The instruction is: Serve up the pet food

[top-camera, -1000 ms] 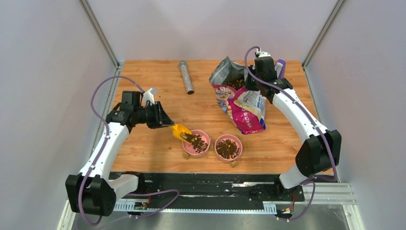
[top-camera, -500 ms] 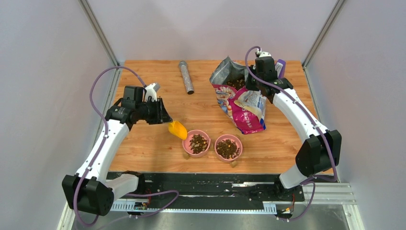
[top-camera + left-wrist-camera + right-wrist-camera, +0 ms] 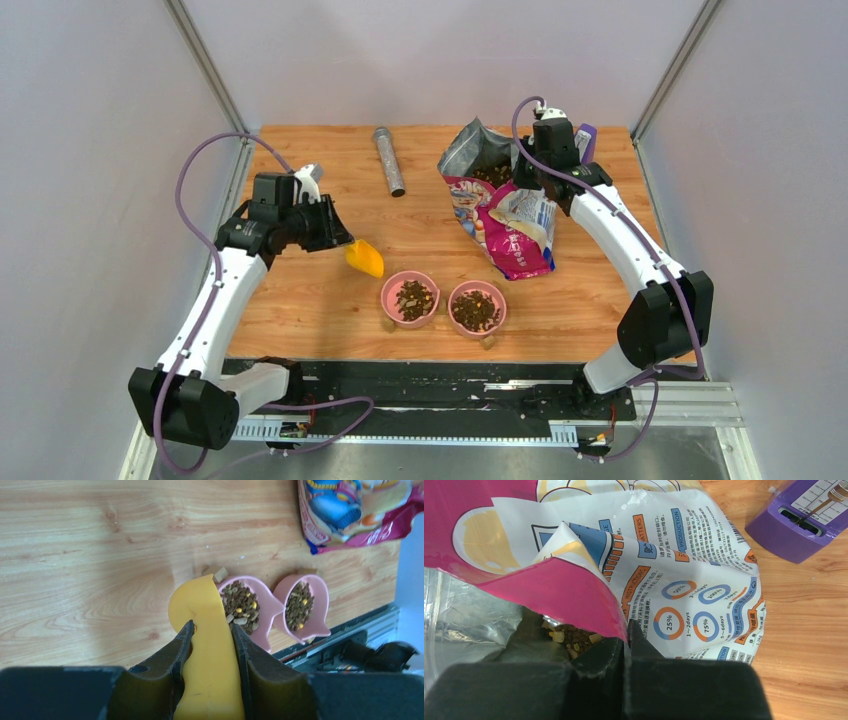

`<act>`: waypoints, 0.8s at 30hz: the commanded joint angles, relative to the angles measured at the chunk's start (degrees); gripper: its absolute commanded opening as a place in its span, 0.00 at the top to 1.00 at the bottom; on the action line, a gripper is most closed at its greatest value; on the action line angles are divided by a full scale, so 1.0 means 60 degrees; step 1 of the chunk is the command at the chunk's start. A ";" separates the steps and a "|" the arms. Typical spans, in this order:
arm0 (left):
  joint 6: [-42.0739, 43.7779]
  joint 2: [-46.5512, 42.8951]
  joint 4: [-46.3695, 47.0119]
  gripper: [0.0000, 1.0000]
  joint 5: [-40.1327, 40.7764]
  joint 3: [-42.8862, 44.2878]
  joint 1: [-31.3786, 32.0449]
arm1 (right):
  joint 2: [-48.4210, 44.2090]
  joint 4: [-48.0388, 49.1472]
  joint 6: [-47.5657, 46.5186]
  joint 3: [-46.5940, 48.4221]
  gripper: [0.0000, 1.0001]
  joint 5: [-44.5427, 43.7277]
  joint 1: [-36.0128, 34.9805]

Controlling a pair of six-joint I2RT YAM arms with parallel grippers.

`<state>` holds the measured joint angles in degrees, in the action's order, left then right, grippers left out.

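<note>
**Yellow scoop (image 3: 202,597) gripped, pet food (image 3: 239,605) sitting in both bowls**

Left claw (image 3: 211,626) is clamped hard on the scoop's handle, one finger on each side, and the yellow blade sticks out past the fingertips. Just beyond the scoop's tip, on the wooden surface (image 3: 75,555), there's a pink bowl (image 3: 267,611) carrying a brown heap of kibble with a few pale and yellow bits mixed in. Just beside it, further out to that claw's right, a second pink bowl (image 3: 321,594) is loaded too. From overhead the scoop is off the bowl's rim, over bare wood between claw and bowl.

Over to the right claw (image 3: 628,632): fingers pressed together, pinching the pink rim of the bag (image 3: 684,555). The bag's mouth gapes, and more pellets show down inside it, just left of the fingertips against the silver lining. Up and to the right of this claw a purple box (image 3: 804,520) lies on the wood. A grey tube (image 3: 388,160) rests between the two claws, well apart from both.
</note>
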<state>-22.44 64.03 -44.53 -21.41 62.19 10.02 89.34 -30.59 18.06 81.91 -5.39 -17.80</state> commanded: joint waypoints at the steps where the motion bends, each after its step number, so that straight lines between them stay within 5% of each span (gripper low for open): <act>1: -0.1313 0.0055 0.1057 1.00 0.0137 -0.0036 -0.0532 | -0.0120 -0.0125 -0.0184 0.0154 1.00 -0.0131 0.0138; 9: -0.3833 0.0333 0.2794 1.00 -0.0536 -0.1627 -0.2510 | -0.0146 -0.0131 -0.0134 0.0145 1.00 0.0014 0.0139; 15: -0.4370 0.1264 0.5140 0.98 -0.1102 -0.2600 -0.2744 | -0.0170 -0.0130 -0.0111 0.0118 1.00 0.0143 0.0138; 24: -0.4293 0.2712 0.5955 0.96 -0.0485 -0.2687 -0.3298 | -0.0198 -0.0115 -0.0110 0.0121 1.00 0.0208 0.0138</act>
<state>-48.12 78.02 -14.35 -27.35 46.02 -7.16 89.34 -30.61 18.13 81.91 -3.95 -17.43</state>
